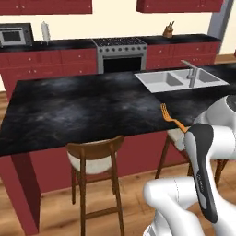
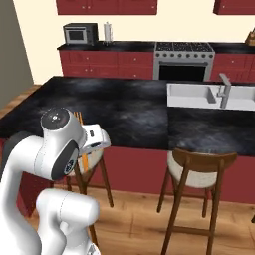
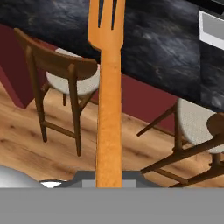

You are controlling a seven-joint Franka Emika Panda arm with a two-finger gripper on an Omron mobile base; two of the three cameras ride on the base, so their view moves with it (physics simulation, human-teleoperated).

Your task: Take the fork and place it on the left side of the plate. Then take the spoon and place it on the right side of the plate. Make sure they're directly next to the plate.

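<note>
Fork nearest lens, orange, runs up centre of hand view, tines at top edge over black island counter. Gripper pinching its handle; fingertips themselves hard to make out. In left base view fork pokes up at right-centre. Risk: thin handle pivoting or slipping in grip during swing. Plate, spoon not located; arm hides grip.

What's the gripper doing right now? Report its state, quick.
Gripper: shut on the orange fork, gripping its handle with the tines pointing away from the hand.
</note>
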